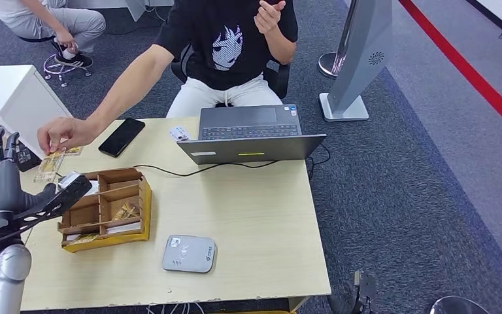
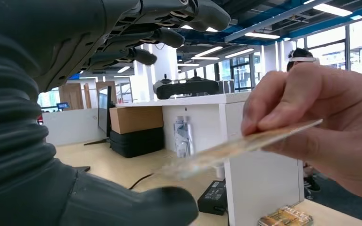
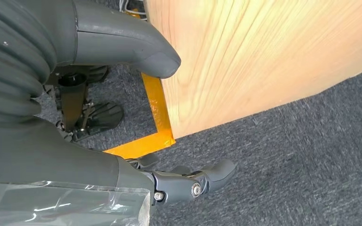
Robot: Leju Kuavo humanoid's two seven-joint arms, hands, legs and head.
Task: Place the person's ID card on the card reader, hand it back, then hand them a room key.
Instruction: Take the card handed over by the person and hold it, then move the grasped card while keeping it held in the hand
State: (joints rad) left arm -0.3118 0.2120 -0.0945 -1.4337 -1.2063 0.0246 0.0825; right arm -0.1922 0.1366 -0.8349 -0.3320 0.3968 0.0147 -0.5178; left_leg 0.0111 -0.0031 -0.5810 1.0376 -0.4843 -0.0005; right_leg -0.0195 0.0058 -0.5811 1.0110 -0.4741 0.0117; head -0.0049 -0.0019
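My left hand (image 1: 3, 180) is raised at the table's left edge, with its fingers (image 2: 169, 35) and thumb (image 2: 136, 205) spread apart. A person's hand (image 1: 65, 134) pinches a yellowish card (image 2: 245, 143) and holds it out flat. The card's blurred tip reaches into the gap between my thumb and fingers, and I cannot tell whether it touches them. The grey card reader (image 1: 189, 253) lies near the table's front edge. A wooden box (image 1: 104, 209) of cards stands beside my left hand. My right hand (image 3: 179, 183) hangs below the table edge, its fingers loosely apart and holding nothing.
An open laptop (image 1: 251, 134) stands at the table's far side in front of the seated person. A black phone (image 1: 121, 137) and a small white card (image 1: 178, 133) lie beside it. More yellowish cards (image 2: 285, 217) lie under the person's hand. A white cabinet (image 1: 10, 98) stands to the left.
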